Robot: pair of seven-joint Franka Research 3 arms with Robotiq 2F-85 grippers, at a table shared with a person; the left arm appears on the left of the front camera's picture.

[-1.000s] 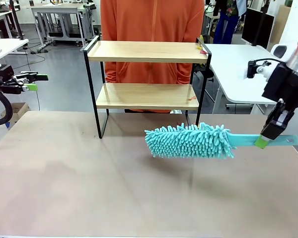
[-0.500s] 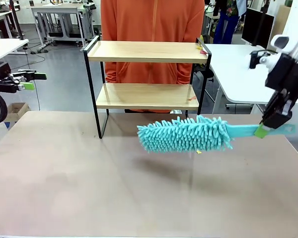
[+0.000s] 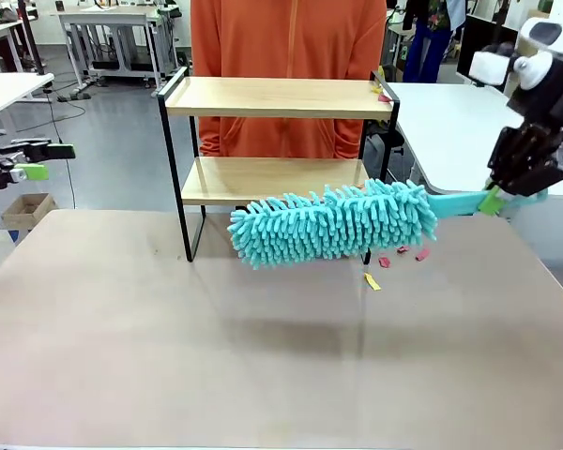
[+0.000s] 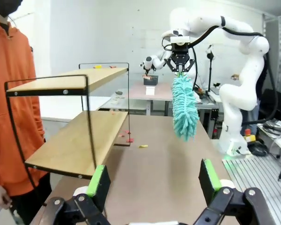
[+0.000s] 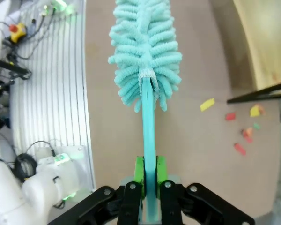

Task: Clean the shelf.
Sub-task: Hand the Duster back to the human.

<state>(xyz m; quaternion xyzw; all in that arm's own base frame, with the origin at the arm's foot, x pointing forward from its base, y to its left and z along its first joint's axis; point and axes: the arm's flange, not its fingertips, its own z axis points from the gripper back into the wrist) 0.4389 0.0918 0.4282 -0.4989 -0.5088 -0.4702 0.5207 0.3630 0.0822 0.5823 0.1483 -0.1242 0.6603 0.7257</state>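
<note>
Before the shelf [image 3: 277, 98], right hand [image 3: 495, 200] grips the teal duster [image 3: 328, 223].

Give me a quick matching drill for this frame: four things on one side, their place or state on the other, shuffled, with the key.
1. duster
2. left gripper
3. paper scraps
4. shelf

a. open, holding nothing
b. lying on the table by the shelf's right leg
c. clamped by its handle in the right gripper
d. standing at the table's far edge, before the person

Pairs: 1-c, 2-a, 3-b, 4-d
</note>
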